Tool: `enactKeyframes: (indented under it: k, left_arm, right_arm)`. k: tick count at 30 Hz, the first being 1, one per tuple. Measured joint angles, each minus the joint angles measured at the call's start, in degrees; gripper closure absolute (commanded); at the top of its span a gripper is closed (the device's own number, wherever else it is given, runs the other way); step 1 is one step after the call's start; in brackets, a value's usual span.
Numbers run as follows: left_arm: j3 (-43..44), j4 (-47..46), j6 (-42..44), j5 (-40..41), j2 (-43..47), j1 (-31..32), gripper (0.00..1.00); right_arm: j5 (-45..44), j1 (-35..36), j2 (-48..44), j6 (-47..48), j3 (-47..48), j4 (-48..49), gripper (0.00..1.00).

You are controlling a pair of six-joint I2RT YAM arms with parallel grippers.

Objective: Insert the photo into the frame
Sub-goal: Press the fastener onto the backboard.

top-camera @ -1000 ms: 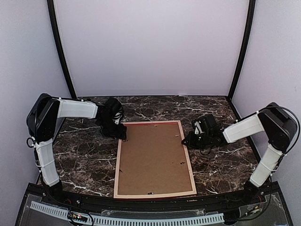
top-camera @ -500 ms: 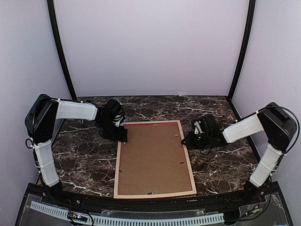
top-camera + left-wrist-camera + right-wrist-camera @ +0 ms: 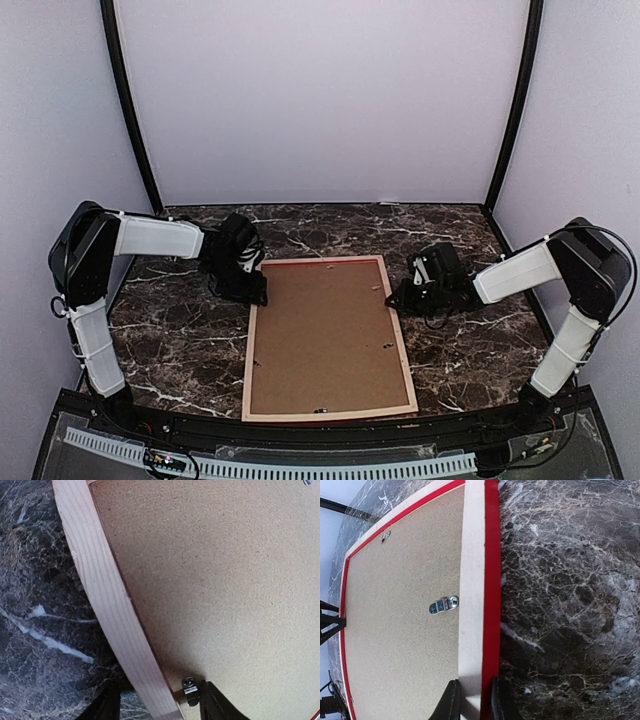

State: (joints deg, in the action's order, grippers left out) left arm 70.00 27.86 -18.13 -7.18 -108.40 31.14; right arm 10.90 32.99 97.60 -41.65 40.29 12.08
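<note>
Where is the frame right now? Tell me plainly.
In the top view the frame lies face down on the table, backing board up, between the left hand at its far-left corner and the right hand at its right rail.

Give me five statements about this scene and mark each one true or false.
1. The frame lies back side up. True.
2. The photo lies beside the frame. False: no photo is in view.
3. A brown backing board fills the frame. True.
4. The right fingers straddle the frame's rail. True.
5. The left fingers are at the frame's near corner. False: they are at its far left corner.
</note>
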Motion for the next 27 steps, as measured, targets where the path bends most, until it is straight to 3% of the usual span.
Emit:
enactKeyframes:
  k: [19, 27]
  left_arm:
    - [-1.7, -2.1, -1.6, -4.0, 0.6, -1.0, 0.72]
    - [-2.4, -2.8, -2.3, -5.4, 1.1, -1.7, 0.78]
  right_arm:
    - [0.0, 0.0, -0.1, 0.0, -0.5, 0.6, 1.0]
    - [0.0, 0.0, -0.1, 0.0, -0.8, 1.2, 1.0]
